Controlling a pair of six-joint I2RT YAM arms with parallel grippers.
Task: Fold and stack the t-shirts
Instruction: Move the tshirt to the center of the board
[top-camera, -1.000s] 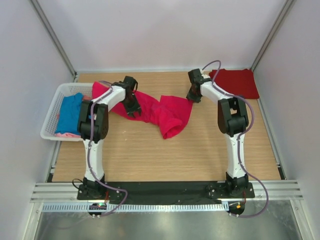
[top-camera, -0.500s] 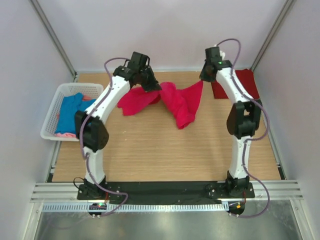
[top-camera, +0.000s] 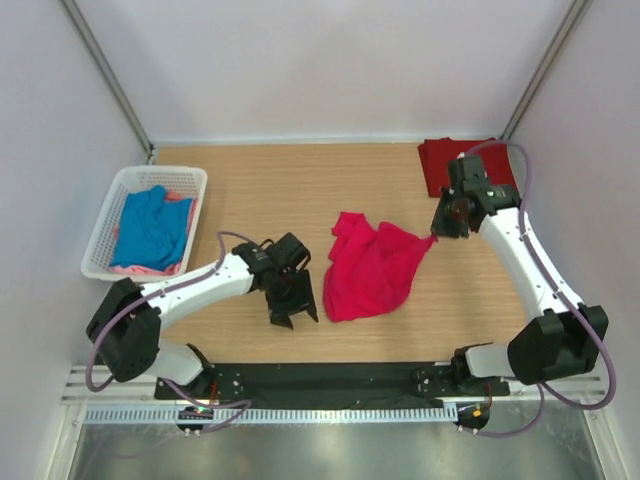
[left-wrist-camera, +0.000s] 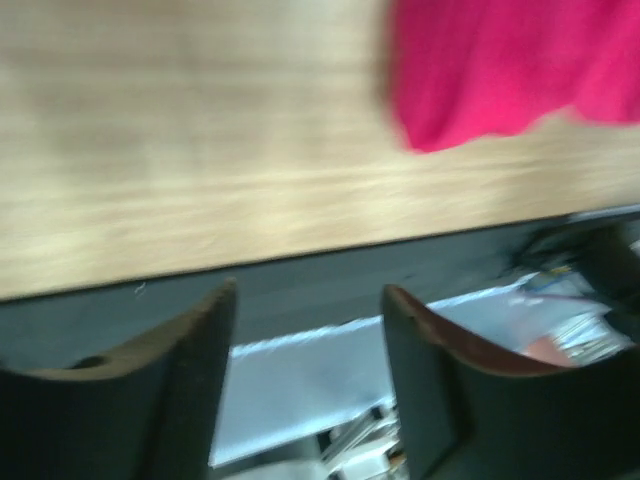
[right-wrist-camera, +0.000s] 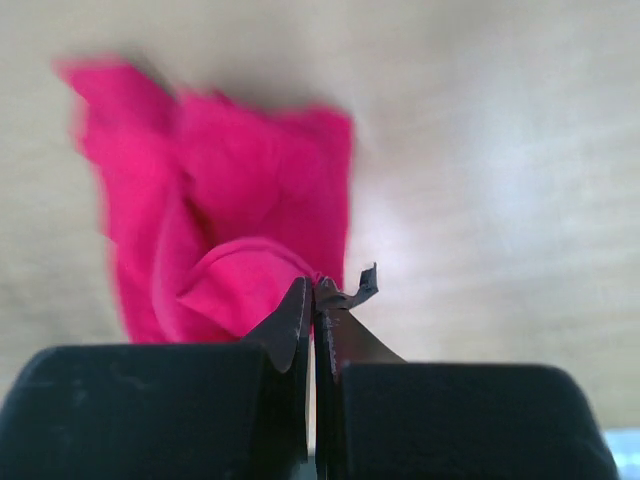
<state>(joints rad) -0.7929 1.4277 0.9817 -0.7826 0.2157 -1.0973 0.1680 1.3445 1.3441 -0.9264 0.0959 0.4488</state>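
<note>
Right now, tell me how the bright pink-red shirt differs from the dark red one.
The bright shirt lies crumpled mid-table; the dark shirt lies flat at the far right corner. The bright shirt has a corner pinched by the right gripper; the dark shirt lies free. Both are plain red cloth.

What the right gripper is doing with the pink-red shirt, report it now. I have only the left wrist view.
Observer: The right gripper is shut on a corner of the bright pink-red t-shirt. The rest of the shirt lies crumpled on the table.
Operator: Give me my left gripper's place relative to that shirt.
Observer: The left gripper is apart from the shirt, on its left side, near the table's front edge.
Operator: Tell me what sits in the far right corner.
Observer: A darker red t-shirt lies flat there, partly hidden behind the right arm.
</note>
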